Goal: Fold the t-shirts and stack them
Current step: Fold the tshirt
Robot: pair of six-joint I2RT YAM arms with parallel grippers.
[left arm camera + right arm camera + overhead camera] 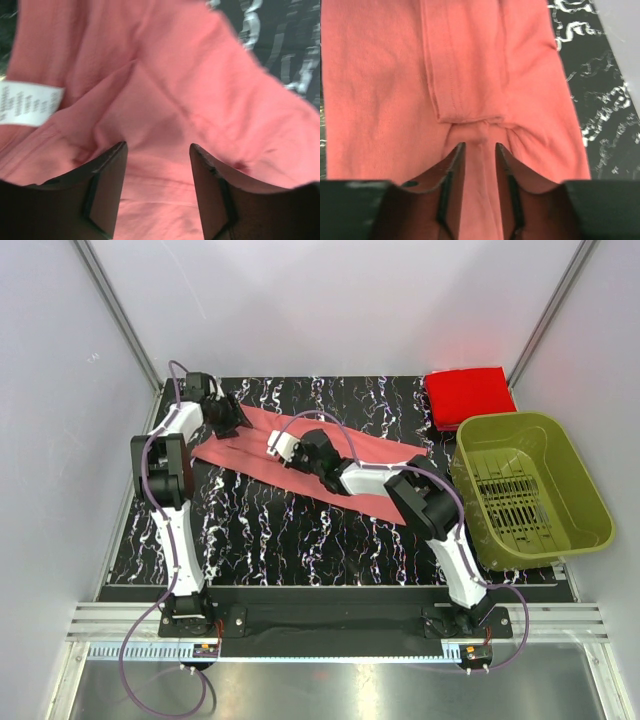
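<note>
The salmon-pink t-shirt lies as a long folded strip slanting across the black marbled table. My left gripper is over its left end. In the left wrist view this gripper is open, its fingers wide apart just above rumpled pink cloth. My right gripper hangs over the strip's middle. In the right wrist view it is open by a narrow gap, with a small raised crease of cloth at its tips below a folded sleeve hem. The brighter red t-shirt lies folded at the back right.
An olive-green plastic basket stands at the right edge of the table, just in front of the red shirt. A white care label shows on the pink cloth. White walls close off the table's back and sides.
</note>
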